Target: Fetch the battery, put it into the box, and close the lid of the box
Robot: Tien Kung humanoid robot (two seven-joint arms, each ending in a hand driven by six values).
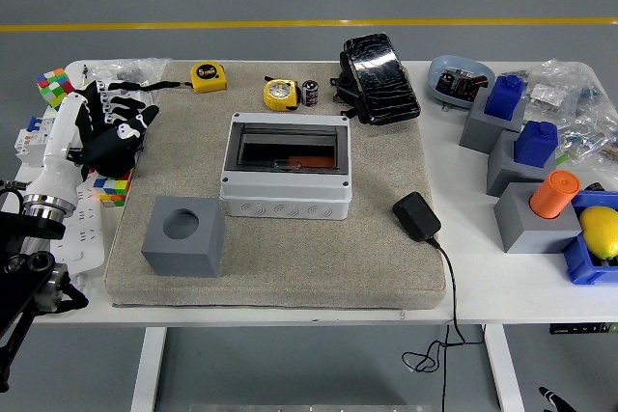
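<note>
The battery [310,93], a small black cylinder, stands at the far side of the grey mat next to a yellow tape measure [280,94]. The grey box [286,180] sits mid-mat, its smoked lid [290,149] lying flat over the opening, with something orange showing through it. My left hand [112,123] is at the mat's left edge, over a colour cube, fingers relaxed and holding nothing, well left of box and battery. Only a black sliver of my right hand [548,397] shows, at the bottom right below the table.
A grey block with a hole [183,234] sits front left on the mat. A black adapter with a cable [416,216] lies right of the box. A black wrapped pack [379,79] lies behind it, and another tape measure [208,76]. Grey and blue blocks [526,156] crowd the right side.
</note>
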